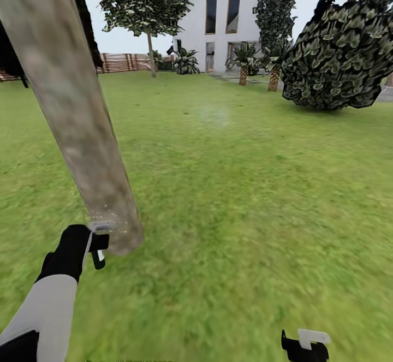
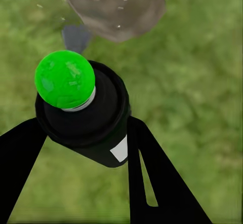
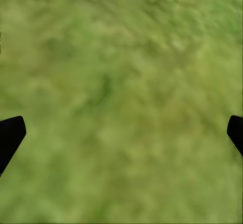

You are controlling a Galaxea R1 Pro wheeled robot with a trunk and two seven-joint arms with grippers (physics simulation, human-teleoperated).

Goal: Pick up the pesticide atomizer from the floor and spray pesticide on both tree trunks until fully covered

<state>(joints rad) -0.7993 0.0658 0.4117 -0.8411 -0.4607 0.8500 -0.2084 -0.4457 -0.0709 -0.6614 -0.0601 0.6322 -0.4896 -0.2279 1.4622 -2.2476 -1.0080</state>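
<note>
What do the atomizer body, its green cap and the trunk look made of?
Pesticide atomizer body: likely plastic, matte black, no glare, white label. Green cap: glossy, probably plastic, with mottled highlights. Tree trunk: smooth bark, dull mottled grey-beige, pale specks near its base. Left gripper holds the bottle.

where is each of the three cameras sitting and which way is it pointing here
Head view: high on the robot, looking forward and down over the lawn to a white house; left arm and right gripper show.
Left wrist view: along the left gripper clamping the pesticide atomizer, facing the tree trunk.
Right wrist view: straight down at grass, open fingertips at the edges.
Shared: head and left wrist views both show atomizer and trunk.
</note>
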